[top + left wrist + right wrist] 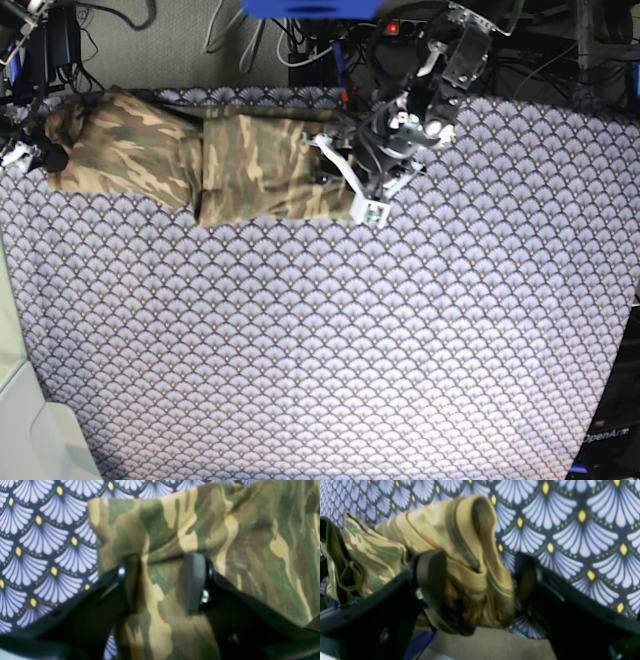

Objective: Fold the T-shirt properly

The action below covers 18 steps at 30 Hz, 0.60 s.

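A purple scallop-patterned table cloth (330, 340) covers the whole work surface. Along its far edge lies the T-shirt (200, 160), camouflage, partly folded and stretched between the two claws. At its left end the right gripper (477, 577) stands spread apart, with a bunched wad of hem and sleeve lying loose between its fingers (431, 572), nearer the left one. At the cloth's right end the left gripper (162, 580) straddles a strip of camouflage fabric; its pads are parted and I cannot tell whether they pinch it.
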Available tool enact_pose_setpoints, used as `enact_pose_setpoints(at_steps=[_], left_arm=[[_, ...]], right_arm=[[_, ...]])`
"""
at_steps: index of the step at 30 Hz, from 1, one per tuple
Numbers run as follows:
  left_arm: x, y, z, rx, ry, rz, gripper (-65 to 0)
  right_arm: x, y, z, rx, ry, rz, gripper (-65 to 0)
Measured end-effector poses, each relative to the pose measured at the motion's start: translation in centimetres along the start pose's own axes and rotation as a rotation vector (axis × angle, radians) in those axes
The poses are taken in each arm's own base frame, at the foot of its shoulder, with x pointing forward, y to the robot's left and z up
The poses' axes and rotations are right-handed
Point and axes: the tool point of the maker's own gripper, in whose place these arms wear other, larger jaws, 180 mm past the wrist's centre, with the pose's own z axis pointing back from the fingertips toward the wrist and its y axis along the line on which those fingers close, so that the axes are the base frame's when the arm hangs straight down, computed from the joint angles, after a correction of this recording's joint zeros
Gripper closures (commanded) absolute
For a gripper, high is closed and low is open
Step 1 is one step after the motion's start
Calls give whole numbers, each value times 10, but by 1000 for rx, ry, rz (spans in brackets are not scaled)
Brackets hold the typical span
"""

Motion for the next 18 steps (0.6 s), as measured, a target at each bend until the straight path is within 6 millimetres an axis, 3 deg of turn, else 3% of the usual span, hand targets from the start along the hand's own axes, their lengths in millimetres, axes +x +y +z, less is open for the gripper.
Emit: enact_pose_setpoints(at_steps=[10, 18], left_arm=[[0, 0, 0, 1, 1, 1, -285], [0, 1, 0, 4, 0, 3, -285]], right_arm=[[-6, 4, -4, 10, 39, -2, -444], [-18, 37, -4, 149, 35, 0, -440]])
